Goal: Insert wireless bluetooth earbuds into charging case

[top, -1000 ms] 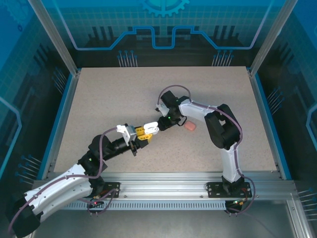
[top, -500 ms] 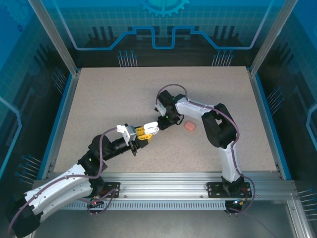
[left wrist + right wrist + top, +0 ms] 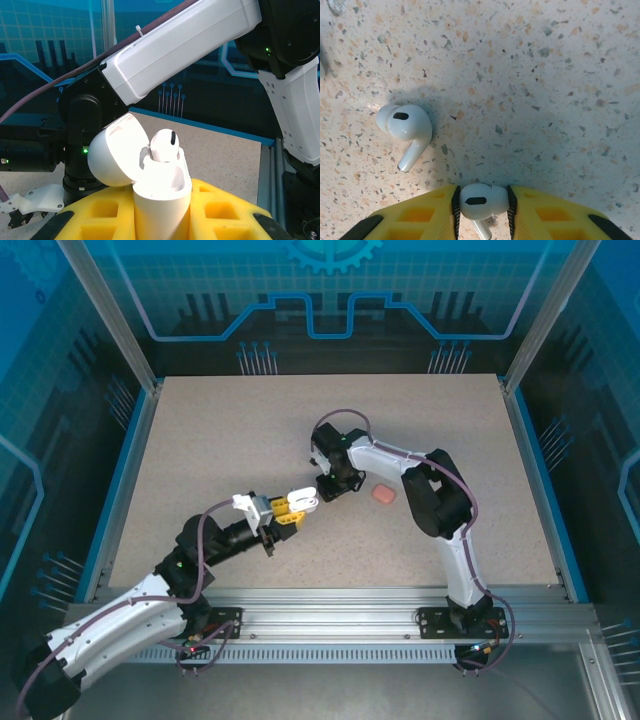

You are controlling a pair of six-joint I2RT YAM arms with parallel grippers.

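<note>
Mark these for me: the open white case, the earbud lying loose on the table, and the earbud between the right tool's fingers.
open white case [image 3: 161, 206], left wrist view, front of its body.
loose earbud [image 3: 406, 123], right wrist view, its bulb.
pinched earbud [image 3: 480, 201], right wrist view, its bulb.

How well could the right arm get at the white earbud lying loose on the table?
Reaching it looks easy: the loose earbud lies bare on the table, just beside the right pincer. But that pincer is closed on another earbud, so probably not until it lets go.
</note>
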